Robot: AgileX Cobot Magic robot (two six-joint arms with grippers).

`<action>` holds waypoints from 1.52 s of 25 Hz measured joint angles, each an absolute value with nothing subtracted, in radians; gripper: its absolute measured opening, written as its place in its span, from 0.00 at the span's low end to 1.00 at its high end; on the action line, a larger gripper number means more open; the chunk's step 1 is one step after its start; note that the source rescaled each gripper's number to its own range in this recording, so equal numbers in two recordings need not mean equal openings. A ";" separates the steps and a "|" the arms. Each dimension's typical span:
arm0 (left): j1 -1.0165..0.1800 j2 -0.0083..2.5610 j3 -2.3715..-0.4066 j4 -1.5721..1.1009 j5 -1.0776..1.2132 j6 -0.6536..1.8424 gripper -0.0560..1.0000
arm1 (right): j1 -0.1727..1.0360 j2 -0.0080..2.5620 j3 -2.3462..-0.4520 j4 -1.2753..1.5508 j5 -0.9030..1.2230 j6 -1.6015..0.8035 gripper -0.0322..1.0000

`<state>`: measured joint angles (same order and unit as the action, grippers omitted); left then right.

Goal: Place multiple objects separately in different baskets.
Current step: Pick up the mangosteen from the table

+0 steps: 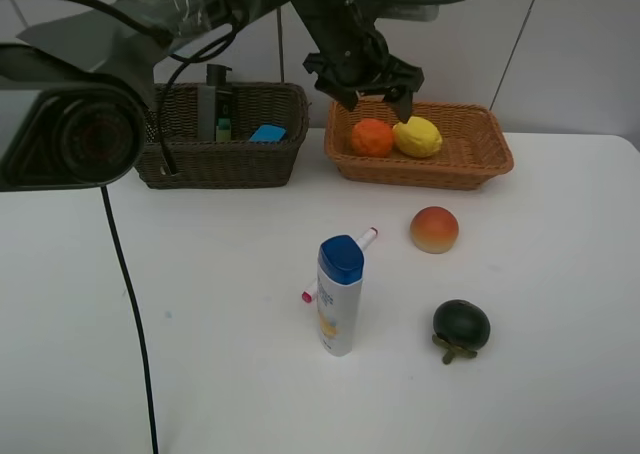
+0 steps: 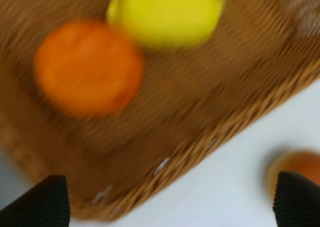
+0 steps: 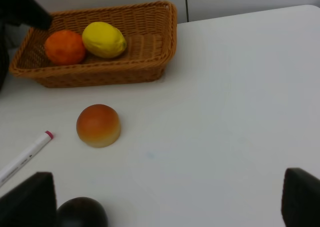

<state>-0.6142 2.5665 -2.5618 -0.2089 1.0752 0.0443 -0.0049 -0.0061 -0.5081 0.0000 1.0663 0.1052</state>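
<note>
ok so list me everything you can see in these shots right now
dark basket: one, dark brown wicker, back left of table
pump bottle: one, dark, standing in the dark basket
eraser: one, blue side showing, in the dark basket
light basket: one, orange-tan wicker, beside the dark basket
orange: one, orange, in the light basket
lemon: one, yellow, in the light basket, next to the orange
peach: one, red-yellow, on the table
mangosteen: one, dark, on the table
capped bottle: one, white with blue cap, standing mid-table
marker: one, white, pink-tipped, lying behind the capped bottle
table: one, white
left gripper: black, open, above the light basket
right gripper: black, open, empty
</note>
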 joint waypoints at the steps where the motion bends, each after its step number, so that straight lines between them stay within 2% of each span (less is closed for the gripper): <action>1: -0.611 2.567 -2.589 -0.169 1.136 0.024 1.00 | -0.005 -0.006 -0.508 0.000 1.066 0.105 1.00; 6: -0.582 2.492 -2.575 -0.037 1.202 -0.043 1.00 | -0.005 -0.006 -0.508 0.000 1.066 0.105 1.00; 10: -0.529 2.379 -2.426 0.032 1.201 -0.052 1.00 | -0.005 -0.006 -0.508 0.000 1.066 0.105 1.00; 19: -0.306 1.941 -1.779 0.051 1.199 -0.185 1.00 | -0.005 -0.006 -0.508 0.000 1.066 0.105 1.00; 22: -0.265 1.770 -1.548 0.050 1.198 -0.209 1.00 | -0.005 -0.006 -0.508 0.000 1.066 0.105 1.00; 30: -0.252 1.251 -1.028 0.050 1.199 -0.305 1.00 | -0.005 -0.006 -0.508 0.000 1.066 0.105 1.00; 38: -0.252 0.707 -0.720 0.039 1.170 -0.248 1.00 | -0.005 -0.006 -0.508 0.000 1.066 0.105 1.00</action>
<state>-0.2524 0.7075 -0.7200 0.0395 1.1703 -0.2482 -0.0049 -0.0061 -0.5081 0.0000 1.0659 0.1052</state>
